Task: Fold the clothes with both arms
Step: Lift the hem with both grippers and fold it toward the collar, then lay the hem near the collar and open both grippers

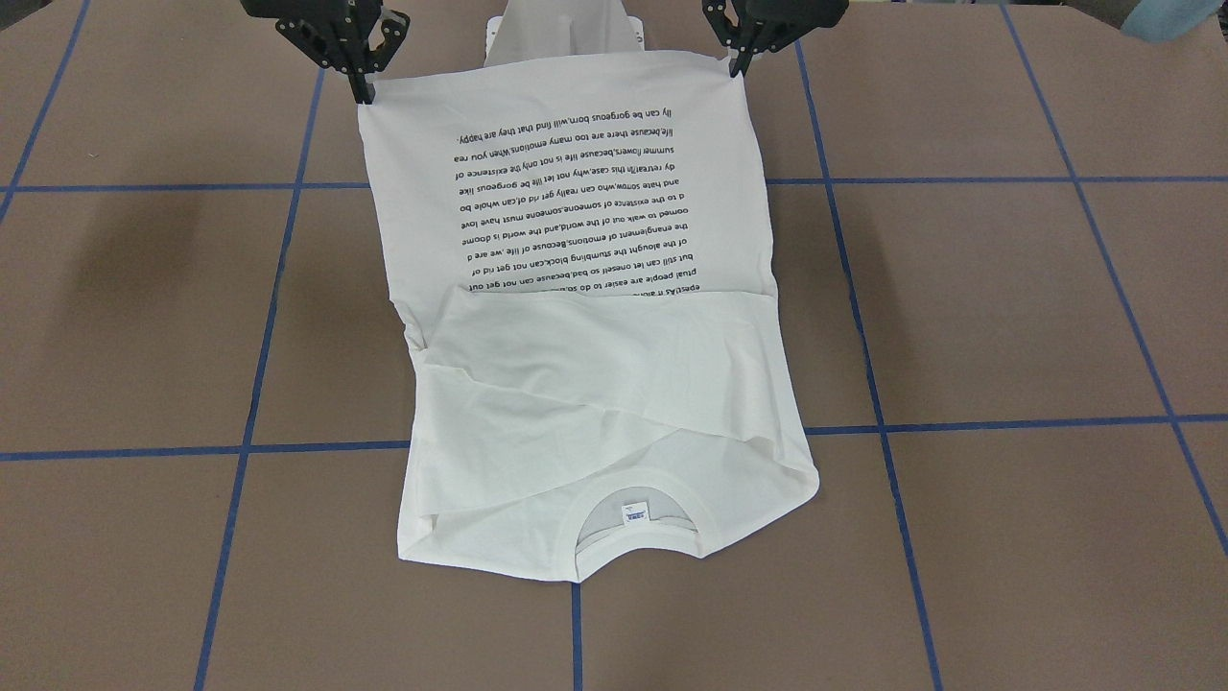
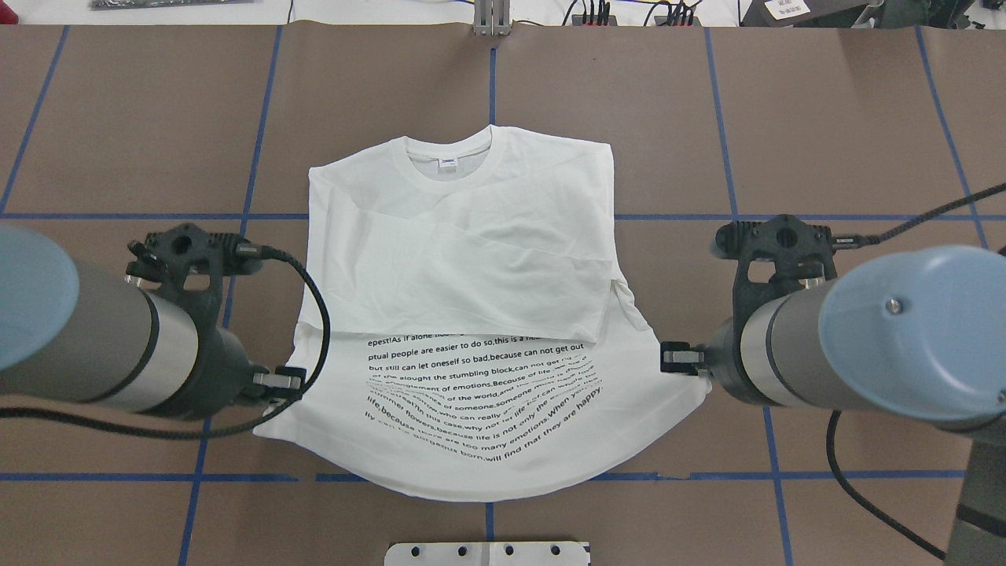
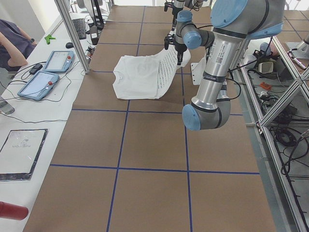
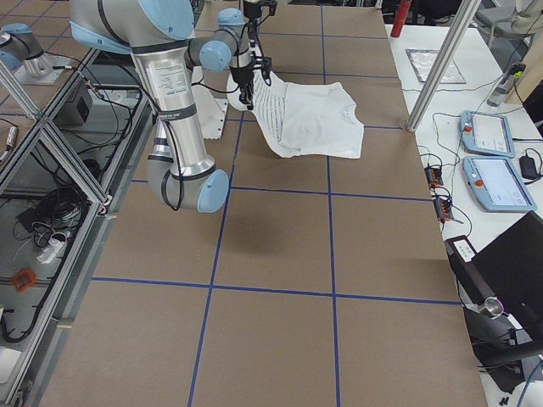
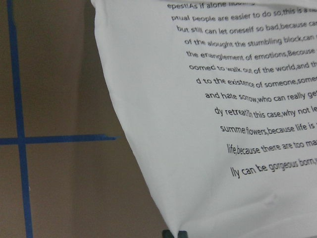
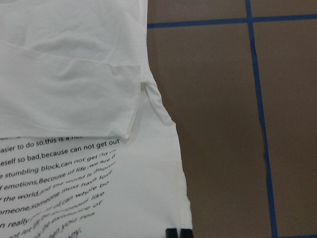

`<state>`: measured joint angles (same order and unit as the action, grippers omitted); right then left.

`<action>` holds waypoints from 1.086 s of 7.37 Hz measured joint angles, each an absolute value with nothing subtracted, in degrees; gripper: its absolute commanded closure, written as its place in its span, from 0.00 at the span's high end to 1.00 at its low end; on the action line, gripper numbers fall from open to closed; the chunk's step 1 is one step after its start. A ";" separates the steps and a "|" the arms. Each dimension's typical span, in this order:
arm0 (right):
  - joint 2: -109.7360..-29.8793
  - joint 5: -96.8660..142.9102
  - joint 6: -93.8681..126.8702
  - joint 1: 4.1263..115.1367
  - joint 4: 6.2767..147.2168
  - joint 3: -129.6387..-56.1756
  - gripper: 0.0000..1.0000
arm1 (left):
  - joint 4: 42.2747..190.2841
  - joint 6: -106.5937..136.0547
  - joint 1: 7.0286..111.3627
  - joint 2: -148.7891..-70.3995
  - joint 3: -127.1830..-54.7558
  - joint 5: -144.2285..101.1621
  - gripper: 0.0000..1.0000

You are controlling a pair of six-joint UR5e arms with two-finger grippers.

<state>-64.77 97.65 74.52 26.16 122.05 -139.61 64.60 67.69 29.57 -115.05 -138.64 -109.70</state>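
Lying where: the white long-sleeved T-shirt (image 1: 595, 384) is at the middle of the brown worktop (image 1: 1007, 307), printed side up, with its collar end flat and far from the robot.
Sleeves: both are folded across the chest and overlap, covering the topmost lines of print.
Collar: the small neck label (image 1: 635, 512) shows inside the opening.
Print: the dark printed text (image 2: 479, 393) runs across the lower body, its lines bent where the cloth hangs.
Hem end: it is raised off the worktop on the robot's side and held between the two grippers, its edge bowing toward the robot between them.
Robot's left: the left gripper (image 1: 737, 62) is at one hem corner, jaws pinching the fabric edge.
Robot's right: the right gripper (image 1: 363, 88) is at the other hem corner, jaws likewise pinching the cloth.
Arms: the left arm (image 2: 94, 346) and right arm (image 2: 864, 346) come in from opposite sides with wrists turned inward, and black cables loop beside them.
Surface: blue tape lines (image 1: 959, 179) mark a grid under and around the shirt.
Robot's edge: the white pedestal base (image 2: 487, 553) sits near the raised hem.
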 measured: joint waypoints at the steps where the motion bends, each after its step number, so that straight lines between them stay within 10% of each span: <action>1: -62.60 99.44 71.10 30.91 122.08 -136.80 0.00 | 64.44 64.86 34.18 -116.41 -136.79 -109.75 0.00; 8: -51.31 101.46 67.15 43.07 100.30 -104.54 0.00 | 86.09 54.18 47.10 -122.43 -105.30 -105.30 0.00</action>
<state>-51.31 101.46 67.15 43.07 100.30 -104.54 86.09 54.18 47.10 -122.43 -105.30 -105.30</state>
